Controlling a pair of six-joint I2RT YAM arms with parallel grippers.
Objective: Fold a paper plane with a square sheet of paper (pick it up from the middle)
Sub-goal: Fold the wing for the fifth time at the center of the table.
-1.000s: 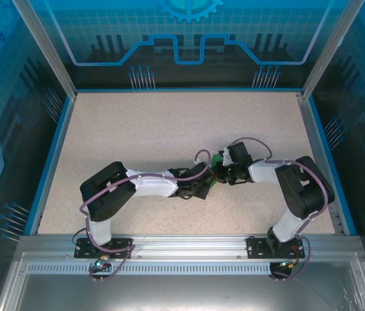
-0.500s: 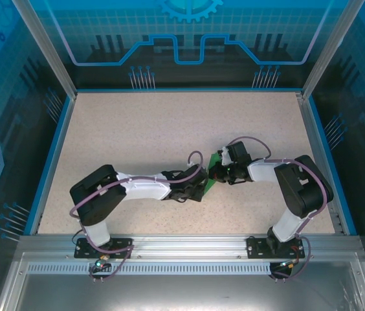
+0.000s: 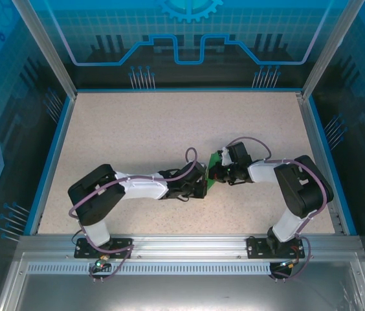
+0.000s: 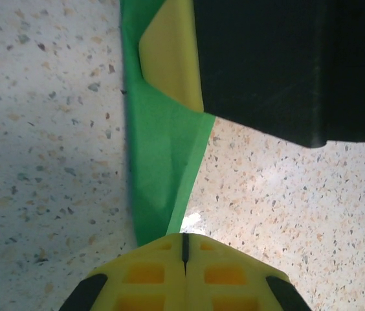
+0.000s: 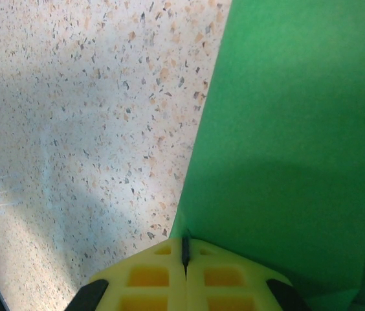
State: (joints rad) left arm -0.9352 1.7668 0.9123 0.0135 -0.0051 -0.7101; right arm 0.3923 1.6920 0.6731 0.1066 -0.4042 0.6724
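Seen from above, two black-and-white robot arms reach toward each other across a beige speckled tabletop [image 3: 137, 129] with a blue rim and blue see-through panels around it. The left gripper [image 3: 202, 186] and the right gripper [image 3: 213, 173] meet just right of the table's middle, with their tips close together. Small slivers of folded green paper [image 3: 212, 184] show between and beside them. A purple cable [image 3: 192, 155] loops over the left wrist.

In the left wrist camera, the left gripper's two yellow fingers [image 4: 150, 278] are pressed tightly together, with only a thin dark seam between them. The paper stretches away from them as a long narrow band with a slanting fold across it, and it is plain and unmarked. Its narrow near end reaches the fingertips, just left of the seam. It is not possible to tell whether that end is pinched in the jaws or only touched by them. At the band's far end, one yellow finger of the right gripper rests against the paper, and the gripper's black body lies to its right.

In the right wrist camera, the right gripper's yellow fingers [image 5: 150, 278] are also closed flat against each other. Green paper covers the right side of this view. Its straight left edge slants down to meet the seam at the fingertips, so the tips touch the paper, but a grip on it cannot be confirmed. Bare speckled table lies to the left.
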